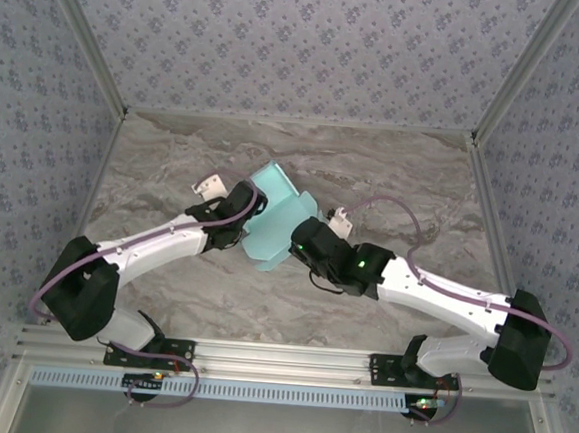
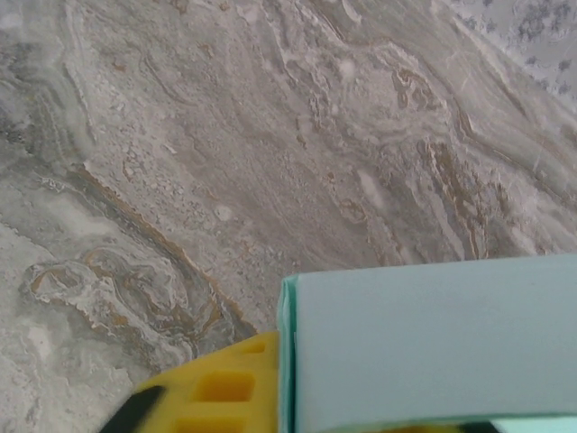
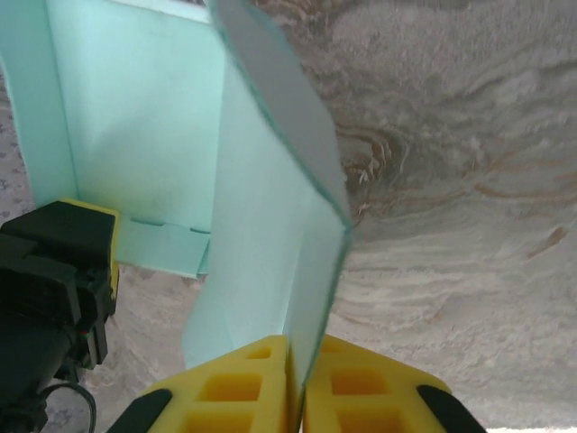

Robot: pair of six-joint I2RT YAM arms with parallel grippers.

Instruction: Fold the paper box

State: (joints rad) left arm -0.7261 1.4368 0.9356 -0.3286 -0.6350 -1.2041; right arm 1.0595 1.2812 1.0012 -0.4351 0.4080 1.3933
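Seeing marble tabletop (image 1: 164, 277) with the paper box (image 1: 275, 215) at its middle, partly folded, panels standing up. Right end effector (image 3: 296, 352) is pressed together, pinching one panel at the box's right. Left end effector (image 1: 245, 208) is at the box's left edge; can't tell its grip.

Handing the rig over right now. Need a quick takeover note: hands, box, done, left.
Right hand: shut, pinching one bent-up panel of the paper box.
Left hand: at the box's opposite edge with card right against it; the views don't show whether it grips.
Box: mid-table, between the two hands, partly folded, with panels creased and raised but not closed.
Done: first creases are in and some walls are up.
Left: probably bring the remaining panels round, tuck the tabs and close it.
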